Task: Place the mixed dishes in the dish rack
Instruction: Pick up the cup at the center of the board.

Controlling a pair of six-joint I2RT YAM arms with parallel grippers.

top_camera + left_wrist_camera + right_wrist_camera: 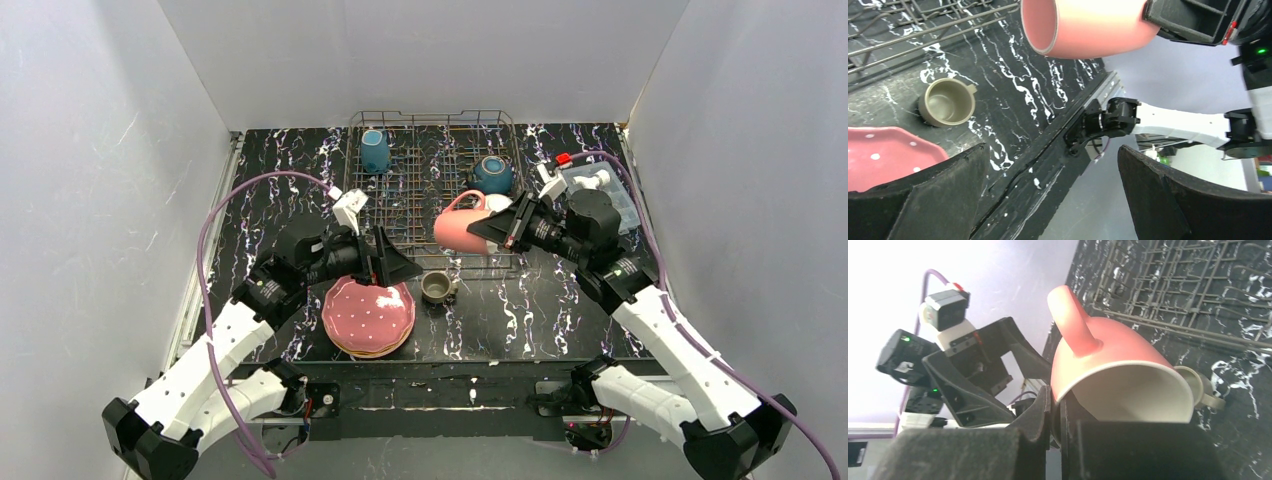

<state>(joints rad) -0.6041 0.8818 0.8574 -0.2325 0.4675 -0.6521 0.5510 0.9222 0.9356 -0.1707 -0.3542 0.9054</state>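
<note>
My right gripper (490, 228) is shut on the rim of a pink mug (458, 226) and holds it on its side above the front edge of the dish rack (430, 114). In the right wrist view the pads (1045, 405) pinch the mug wall (1108, 355). A blue mug (374, 150) and a teal bowl (491, 175) stand in the rack. My left gripper (400, 265) is open and empty high above the far edge of a stack of dotted plates (367, 315), pink on top. A grey-olive mug (436, 287) stands upright on the table beside the stack.
A clear plastic box (600, 190) with a white item sits to the right of the rack. White walls close in the left, the back and the right. The left wrist view shows the olive mug (946, 102), the pink plate (883, 155) and the held mug (1088, 27).
</note>
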